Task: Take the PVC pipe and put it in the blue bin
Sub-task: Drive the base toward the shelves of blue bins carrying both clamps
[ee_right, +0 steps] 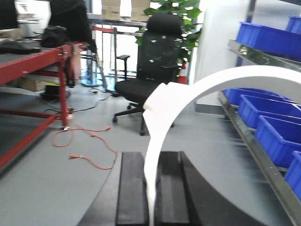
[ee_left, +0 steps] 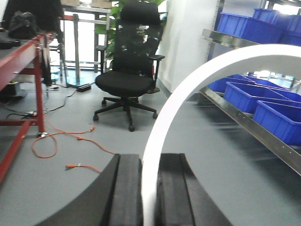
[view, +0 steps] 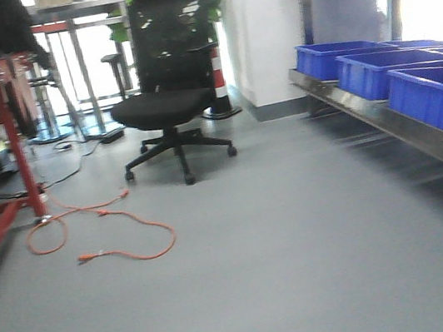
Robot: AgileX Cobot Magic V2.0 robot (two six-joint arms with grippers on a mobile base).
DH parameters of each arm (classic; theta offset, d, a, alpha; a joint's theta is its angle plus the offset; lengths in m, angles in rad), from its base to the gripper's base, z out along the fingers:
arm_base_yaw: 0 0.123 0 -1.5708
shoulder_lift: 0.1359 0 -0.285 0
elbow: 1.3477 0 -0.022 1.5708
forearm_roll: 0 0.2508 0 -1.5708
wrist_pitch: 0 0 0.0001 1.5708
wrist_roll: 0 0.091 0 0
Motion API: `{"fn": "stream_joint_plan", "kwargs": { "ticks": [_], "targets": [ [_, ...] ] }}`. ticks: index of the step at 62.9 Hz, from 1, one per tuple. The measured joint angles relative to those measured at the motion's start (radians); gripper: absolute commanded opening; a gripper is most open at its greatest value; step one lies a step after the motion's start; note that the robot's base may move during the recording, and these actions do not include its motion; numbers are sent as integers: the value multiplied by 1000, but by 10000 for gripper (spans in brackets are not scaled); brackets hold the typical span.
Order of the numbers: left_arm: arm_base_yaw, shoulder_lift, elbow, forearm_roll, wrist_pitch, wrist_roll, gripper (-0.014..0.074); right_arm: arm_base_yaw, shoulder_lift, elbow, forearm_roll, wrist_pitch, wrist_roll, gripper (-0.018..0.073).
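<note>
Wrist-mounted views: left fingers (ee_left: 127, 193), right fingers (ee_right: 131, 188) each tight on PVC pipe (ee_left: 153, 155); grey floor (view: 302, 246).

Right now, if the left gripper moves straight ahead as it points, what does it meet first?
The left gripper, shut on the PVC pipe, would probably meet the black office chair; depth is unclear.

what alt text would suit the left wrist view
The left hand grips a curved white pipe arching up to the right. Behind it are a black chair, an orange cable, a red table at left and blue bins at right.
</note>
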Motion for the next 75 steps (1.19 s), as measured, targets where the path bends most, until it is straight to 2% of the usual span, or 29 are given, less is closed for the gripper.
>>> {"fn": "stream_joint_plan", "kwargs": {
  "ticks": [75],
  "targets": [
    [0, 0, 0, 0, -4, 0, -111, 0, 0, 0, 0, 0, 0, -169]
  ]
}}
